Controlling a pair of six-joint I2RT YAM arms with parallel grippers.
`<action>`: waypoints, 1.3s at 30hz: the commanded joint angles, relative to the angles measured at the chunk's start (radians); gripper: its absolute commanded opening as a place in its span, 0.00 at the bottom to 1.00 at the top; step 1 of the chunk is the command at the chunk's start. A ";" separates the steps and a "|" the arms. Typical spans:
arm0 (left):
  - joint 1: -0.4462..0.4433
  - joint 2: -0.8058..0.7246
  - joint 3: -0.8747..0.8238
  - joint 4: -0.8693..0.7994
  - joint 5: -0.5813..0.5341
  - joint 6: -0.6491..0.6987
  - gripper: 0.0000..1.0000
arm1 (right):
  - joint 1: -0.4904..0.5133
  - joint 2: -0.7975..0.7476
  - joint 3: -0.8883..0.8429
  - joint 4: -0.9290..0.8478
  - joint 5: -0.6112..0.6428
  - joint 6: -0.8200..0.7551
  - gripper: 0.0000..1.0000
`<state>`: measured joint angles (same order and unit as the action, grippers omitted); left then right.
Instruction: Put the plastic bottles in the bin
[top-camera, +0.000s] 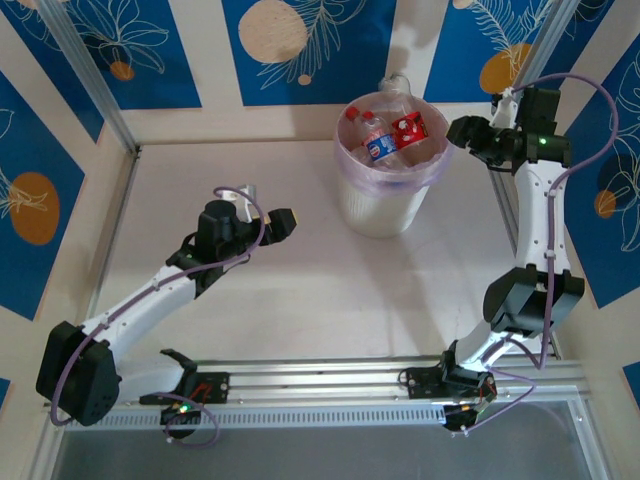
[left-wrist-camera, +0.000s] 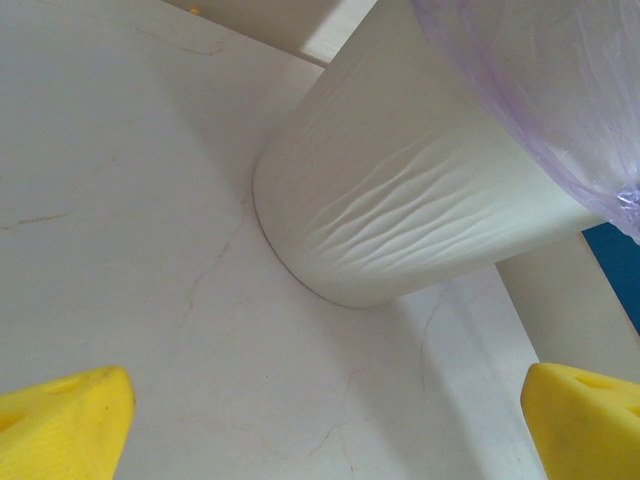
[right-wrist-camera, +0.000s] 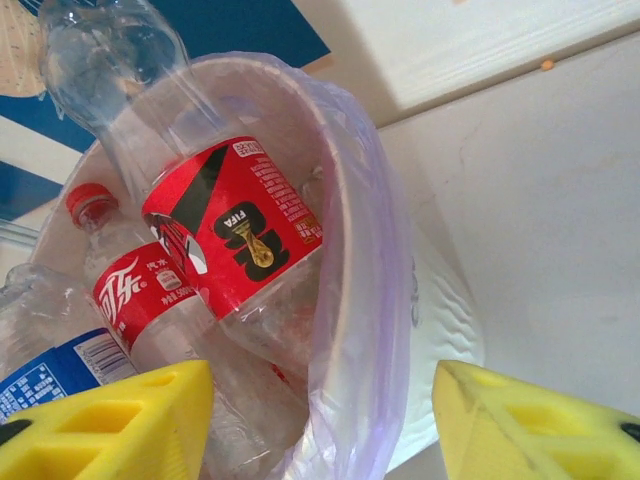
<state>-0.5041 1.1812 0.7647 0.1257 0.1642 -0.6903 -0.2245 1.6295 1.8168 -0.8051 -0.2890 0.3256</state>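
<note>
The white bin (top-camera: 385, 210) with its lilac bag stands at the back of the table. Inside lie several plastic bottles: a red-labelled one (top-camera: 410, 127), a blue-labelled one (top-camera: 380, 148) and another red-labelled one poking up at the back (top-camera: 395, 85). My right gripper (top-camera: 462, 135) hovers at the bin's right rim. In the right wrist view it (right-wrist-camera: 322, 375) is open, its yellow fingers either side of the bag-covered rim (right-wrist-camera: 350, 200), with the red-labelled bottles (right-wrist-camera: 235, 230) just beyond. My left gripper (top-camera: 285, 225) is open and holds nothing. It (left-wrist-camera: 328, 390) faces the bin wall (left-wrist-camera: 400, 210).
The pale table top (top-camera: 300, 290) stretches between the arms and the bin. Aluminium rails (top-camera: 330, 380) run along the near edge by the arm bases. Blue patterned walls and a metal post (top-camera: 90, 80) close in the back and sides.
</note>
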 joint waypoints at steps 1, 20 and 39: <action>0.012 -0.001 0.013 0.012 0.008 -0.001 0.99 | -0.012 0.013 -0.007 0.062 -0.109 0.041 0.58; 0.027 -0.046 0.041 -0.107 -0.043 0.072 0.99 | 0.074 0.113 -0.024 0.075 -0.149 0.008 0.45; 0.078 -0.153 0.023 -0.268 -0.143 0.141 1.00 | 0.318 0.045 -0.135 0.132 -0.171 0.038 0.47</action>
<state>-0.4515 1.0588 0.7673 -0.0921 0.0658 -0.5858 0.0525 1.7035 1.6970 -0.6331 -0.4007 0.3584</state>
